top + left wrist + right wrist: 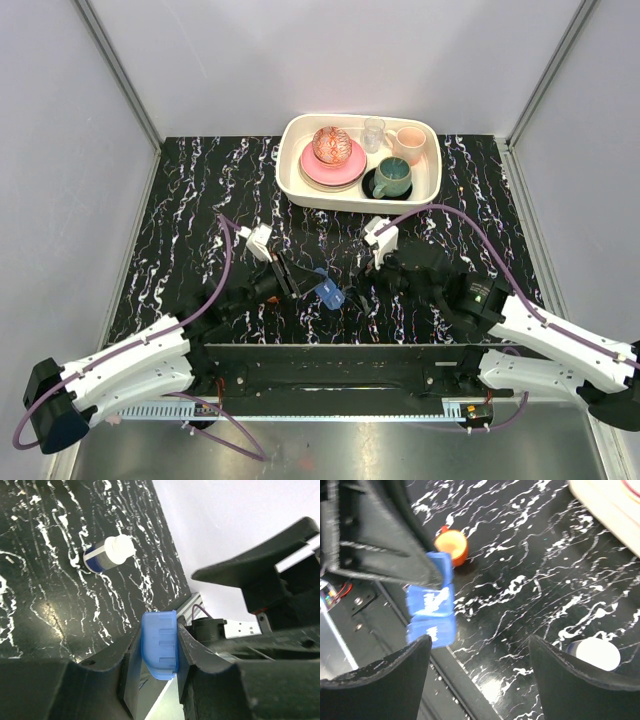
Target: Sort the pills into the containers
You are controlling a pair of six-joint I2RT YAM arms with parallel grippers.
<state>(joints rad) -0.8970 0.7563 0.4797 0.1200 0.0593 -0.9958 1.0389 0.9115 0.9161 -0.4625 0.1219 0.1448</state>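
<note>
Pill box [159, 647]: blue, translucent, pinched across its narrow width between the left gripper [159, 630] jaws. The jaws are closed on it, with both pads in contact. One end sticks out past the fingertips and the rest runs back into the gap. In the top view the box pokes out of the jaw tips toward the right gripper [479, 645], near it but apart. Can't tell if the box touches the table [200, 220].

The right gripper jaws are spread wide with nothing between them, only bare marble in the gap. From the right wrist camera the box sits just ahead of the tip of the finger [380, 680] on the picture's left. It is outside the gap, with three compartments showing. The orange cup [452, 547] stands upright, mouth up, just beyond the box's far end on the same line out from that finger. Can't tell if anything is in it. The white bottle [594, 652] stands just ahead of the opposite fingertip, cap end toward the camera.

The left wrist camera shows the white bottle, blue label, upright on the marble. It is well ahead of the left jaws and off to one side.

The tray [300, 185] of crockery is well beyond both sets of jaws, at the far end of the table.
</note>
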